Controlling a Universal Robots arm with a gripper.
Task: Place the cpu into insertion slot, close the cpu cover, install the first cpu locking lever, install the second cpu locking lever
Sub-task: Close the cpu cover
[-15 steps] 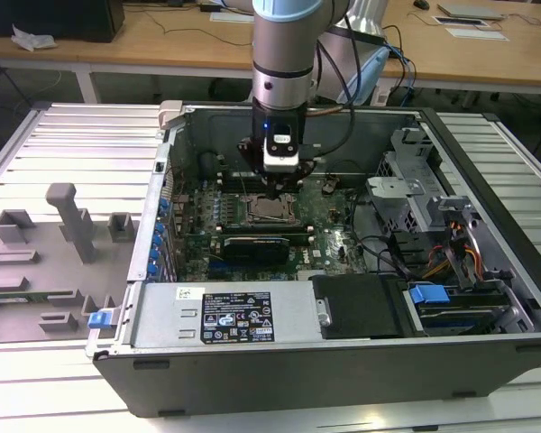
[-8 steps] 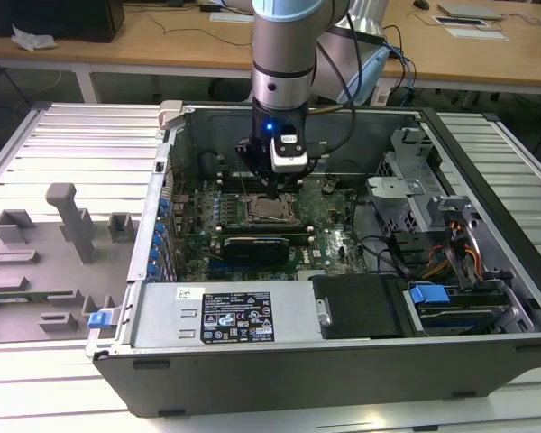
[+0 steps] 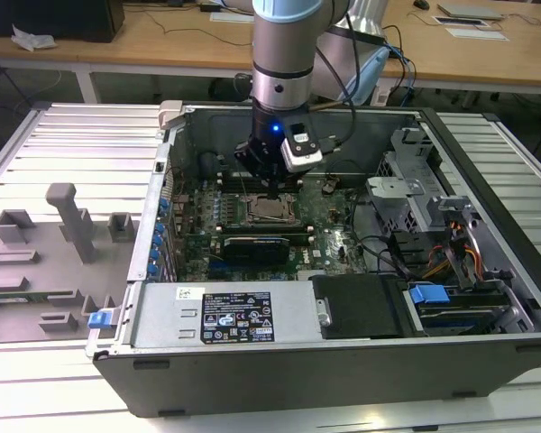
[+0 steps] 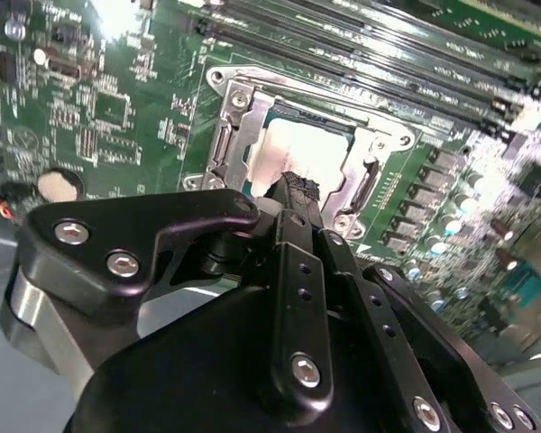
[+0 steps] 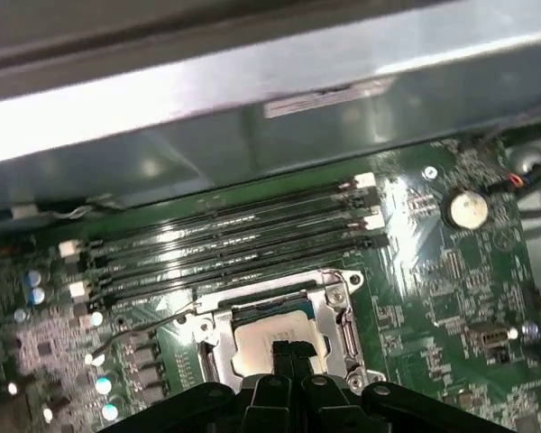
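Chip: small silvery-grey square cpu (image 5: 263,341), seated in black-framed square insertion slot (image 4: 224,149)
Cover: thin silvery metal cpu cover (image 5: 341,290), down over insertion slot
Claw: black gripper (image 5: 288,354), pinched narrow, empty, above insertion slot
Left: thin wire locking levers (image 5: 153,325), seemingly unlatched

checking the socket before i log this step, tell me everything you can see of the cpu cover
The cpu cover is a thin, silvery metal frame with a square window. It lies flat on the green motherboard, closed over the cpu, whose pale top shows through the window. Screw heads sit at the frame's corners. The gripper, shut, hangs over the window's edge; whether it touches the cover cannot be told.
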